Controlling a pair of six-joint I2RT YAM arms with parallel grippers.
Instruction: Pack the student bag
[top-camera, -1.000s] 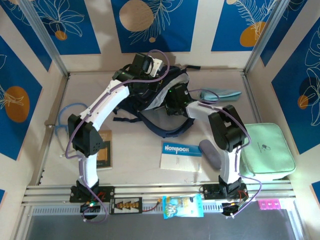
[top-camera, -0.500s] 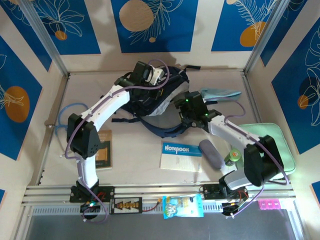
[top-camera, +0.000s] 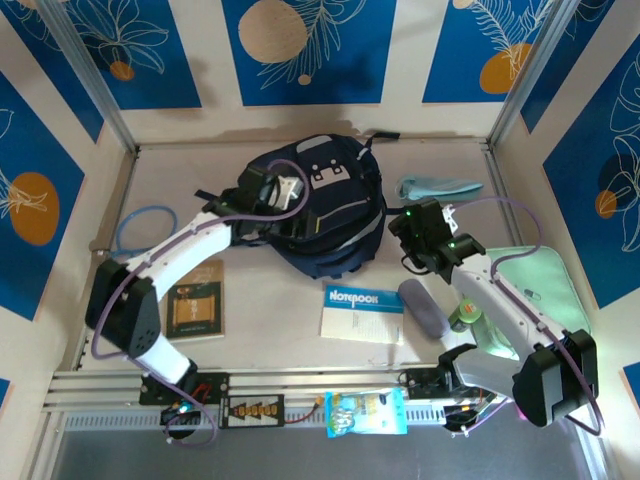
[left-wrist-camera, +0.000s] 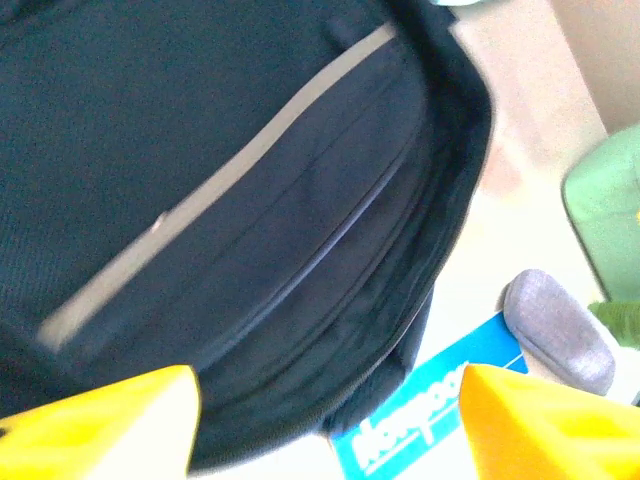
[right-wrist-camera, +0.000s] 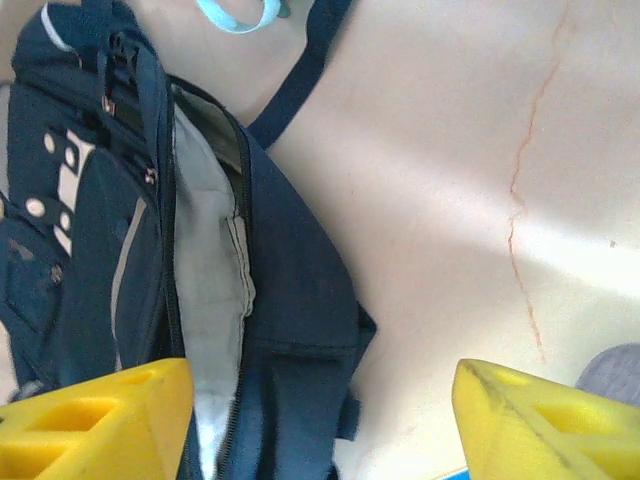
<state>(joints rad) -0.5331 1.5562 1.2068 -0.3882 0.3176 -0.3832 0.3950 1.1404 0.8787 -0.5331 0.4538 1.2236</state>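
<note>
The student bag (top-camera: 330, 215) lies in the middle of the table, dark navy with a grey-white patch on top. My left gripper (top-camera: 283, 208) is at its left side, and in the left wrist view the gripper (left-wrist-camera: 330, 420) is open just above the bag's (left-wrist-camera: 200, 150) front panel and grey stripe, holding nothing. My right gripper (top-camera: 415, 238) is off the bag's right edge. Seen from the right wrist, that gripper (right-wrist-camera: 320, 410) is open and empty over the bag's (right-wrist-camera: 290, 300) unzipped edge, where pale grey lining shows.
A blue notebook (top-camera: 362, 312) and a grey case (top-camera: 424, 308) lie in front of the bag. A mint-green zip case (top-camera: 530, 295) and a green can (top-camera: 465, 315) are on the right, a light blue cloth (top-camera: 438, 187) behind. A brown booklet (top-camera: 195, 300) and a blue cable (top-camera: 140, 228) are on the left.
Both grippers have left the bag's opening. The bag has settled flat with its patch facing up. The left arm has drawn back left and nearer; the right arm has swung out right.
</note>
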